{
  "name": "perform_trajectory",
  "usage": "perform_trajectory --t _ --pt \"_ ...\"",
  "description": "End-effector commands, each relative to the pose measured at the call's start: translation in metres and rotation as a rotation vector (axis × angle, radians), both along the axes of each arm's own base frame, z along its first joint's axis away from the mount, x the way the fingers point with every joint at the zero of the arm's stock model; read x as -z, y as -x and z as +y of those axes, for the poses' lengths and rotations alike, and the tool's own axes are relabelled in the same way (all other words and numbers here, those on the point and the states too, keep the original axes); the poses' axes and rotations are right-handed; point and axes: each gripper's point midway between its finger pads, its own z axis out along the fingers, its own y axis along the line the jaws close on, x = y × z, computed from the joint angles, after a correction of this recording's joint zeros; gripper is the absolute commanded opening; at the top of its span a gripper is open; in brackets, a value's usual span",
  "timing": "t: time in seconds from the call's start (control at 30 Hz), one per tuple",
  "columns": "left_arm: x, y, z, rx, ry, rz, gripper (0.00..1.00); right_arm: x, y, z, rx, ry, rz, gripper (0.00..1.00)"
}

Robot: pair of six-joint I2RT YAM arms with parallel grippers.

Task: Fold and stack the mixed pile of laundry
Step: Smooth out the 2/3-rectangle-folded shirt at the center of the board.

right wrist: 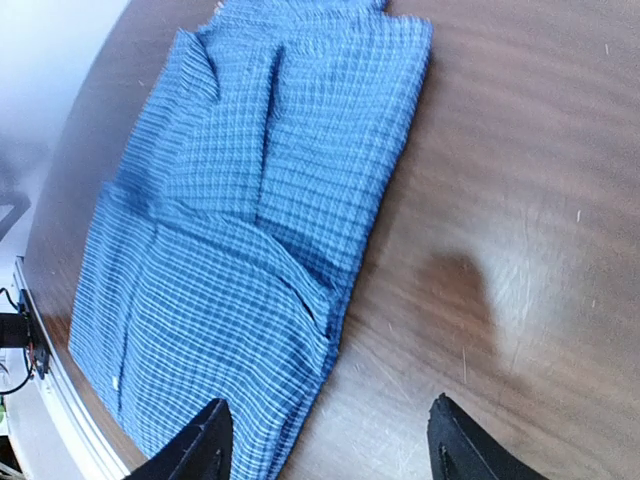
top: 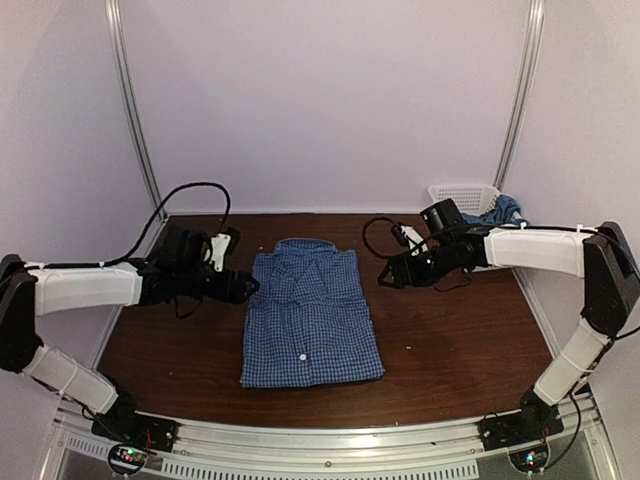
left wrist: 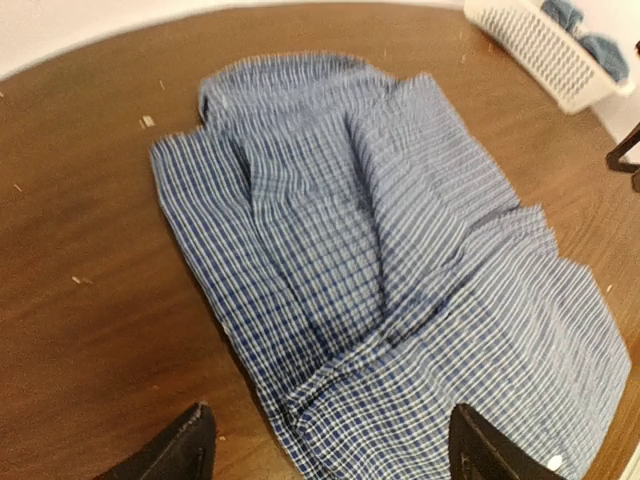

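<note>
The checked shirt (top: 312, 318) lay folded into a neat rectangle at the middle of the table (top: 460, 350). Its collar pointed toward the far edge and its lower hem lay close to the near edge. The button placket ran down the top layer, and one white button showed near the hem. In the left wrist view the folded-in layers overlapped along the shirt's length and left soft ridges in the cloth.

The left gripper (top: 240, 287) hung low at the shirt's left side, level with the chest. Its jaws stood wide apart with nothing between them. In its own camera the left gripper (left wrist: 330, 450) had the two dark fingers (left wrist: 185, 450) spread over the cloth edge. They did not touch the cloth.

The right gripper (top: 390, 275) sat just beside the shirt's right edge, nearer the collar end. A strip of bare wood separated it from the shirt in the top view. Its jaws were also spread wide and held nothing. From its wrist camera the right gripper (right wrist: 330, 445) hovered over the shirt's edge and bare wood.

The teal t-shirt (top: 503, 211) was bunched in the white lattice basket (top: 462, 195) at the far right corner of the table, well apart from the folded shirt.
</note>
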Motion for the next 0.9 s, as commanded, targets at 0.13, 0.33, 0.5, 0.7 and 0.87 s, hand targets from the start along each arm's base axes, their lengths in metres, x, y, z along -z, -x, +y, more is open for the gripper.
perform_trajectory --t 0.13,0.33,0.5,0.7,0.87 --pt "-0.071 0.043 0.001 0.022 -0.101 -0.357 0.95 -0.054 -0.010 0.079 -0.219 -0.152 -0.073 0.62" --pt "-0.044 0.128 -0.050 0.313 -0.399 -0.426 0.91 -0.041 -0.003 0.135 -0.365 -0.212 -0.003 0.56" --pt "-0.009 0.179 -0.076 0.556 -0.618 -0.469 0.85 -0.019 -0.002 0.169 -0.441 -0.269 0.062 0.44" --pt "0.033 0.191 -0.100 0.711 -0.853 -0.532 0.76 0.002 0.010 0.209 -0.537 -0.281 0.107 0.35" --pt "0.059 0.187 -0.117 0.741 -0.922 -0.575 0.74 0.033 0.010 0.221 -0.556 -0.258 0.147 0.30"
